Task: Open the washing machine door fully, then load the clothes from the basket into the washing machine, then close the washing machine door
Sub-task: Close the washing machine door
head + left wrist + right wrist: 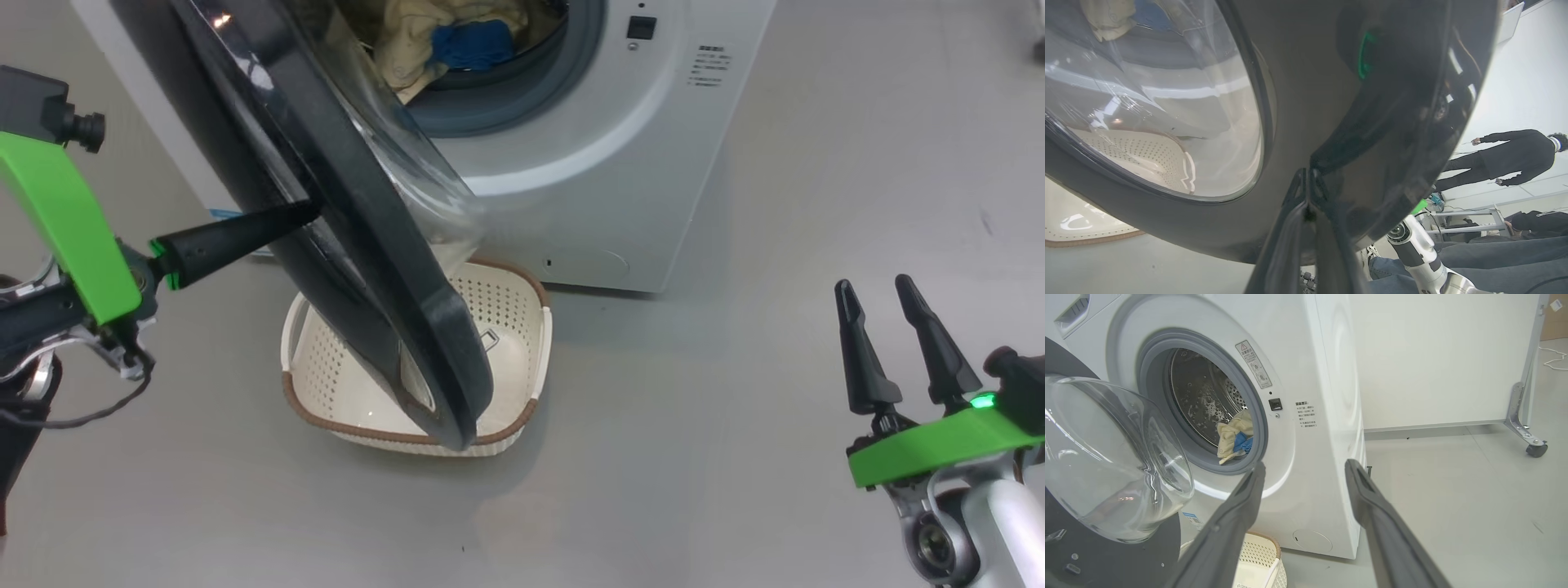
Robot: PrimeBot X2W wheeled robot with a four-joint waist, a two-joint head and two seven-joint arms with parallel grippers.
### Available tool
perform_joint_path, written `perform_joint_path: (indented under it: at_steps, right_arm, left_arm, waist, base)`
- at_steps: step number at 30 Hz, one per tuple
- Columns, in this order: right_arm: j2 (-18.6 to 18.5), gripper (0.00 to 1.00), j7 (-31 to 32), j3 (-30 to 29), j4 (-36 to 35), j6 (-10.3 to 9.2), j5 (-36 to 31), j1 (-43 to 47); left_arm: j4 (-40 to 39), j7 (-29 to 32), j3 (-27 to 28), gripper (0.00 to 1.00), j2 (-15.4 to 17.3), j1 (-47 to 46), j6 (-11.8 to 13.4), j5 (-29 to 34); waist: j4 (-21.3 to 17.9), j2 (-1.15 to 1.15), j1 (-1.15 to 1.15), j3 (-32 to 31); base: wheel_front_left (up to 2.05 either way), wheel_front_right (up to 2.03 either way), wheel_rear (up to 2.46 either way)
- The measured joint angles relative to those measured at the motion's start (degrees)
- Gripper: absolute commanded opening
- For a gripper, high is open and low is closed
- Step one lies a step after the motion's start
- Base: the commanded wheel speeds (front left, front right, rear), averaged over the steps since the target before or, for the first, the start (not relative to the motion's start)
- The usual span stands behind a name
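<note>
The left claw [306, 212] was found empty, its two fingers pressed together and their tips set against the glossy outer face of the washing machine door [384, 269]. The door stood part-way through its swing, with the glass bowl turned toward the drum. We found the clothes [424, 41] inside the washing machine [588, 188], heaped low at the front of the drum close by the grey gasket [1260, 428]. The basket [510, 306] sat on the floor [735, 408] before the machine, under the door's lower edge, with no garment visible in it. The right claw [872, 287] hung well apart to the right, fingers spread and holding nothing.

We judged loading complete and closing to be the step in hand. We recommended:
- Keep the push square to the face, since closed tips on a glossy surface may skid.
- Follow the door's arc rather than driving straight.
- Bear nearer the free edge than the hinge.

We noted a risk that the front fold of fabric could catch between bowl and gasket. This wanted checking before the latch was pressed home. We could not tell whether the door would clear the basket's rim.
</note>
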Motion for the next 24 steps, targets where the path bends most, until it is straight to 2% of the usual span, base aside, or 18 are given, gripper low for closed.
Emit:
perform_joint_path:
  at_steps: [11, 19, 24]
  right_arm:
    - [0.51, 1.0, 0.0, -0.66, -0.36, 0.0, 0.0, 0.01]
    - [0.81, 1.0, 0.0, -1.12, -0.35, 0.0, -0.01, 0.16]
    - [0.9, 1.0, 0.0, -0.96, -0.33, 0.0, -0.01, 0.41]
  left_arm:
    - [2.91, -4.02, -1.1, 0.0, -1.24, -2.11, -0.01, 1.48]
    - [3.24, -6.62, -1.79, 0.0, -1.09, -1.63, -0.01, 1.45]
    - [3.22, -8.88, -1.78, 0.0, -0.56, 2.91, -0.01, 1.38]
  waist:
    - [-5.46, 0.0, 0.0, 0.83]
    - [-4.65, 0.0, 0.0, -0.03]
    - [-3.65, 0.0, 0.0, -1.04]
  base:
    - [0.0, 0.0, 0.0]
    - [0.0, 0.0, 0.0]
    - [0.0, 0.0, 0.0]
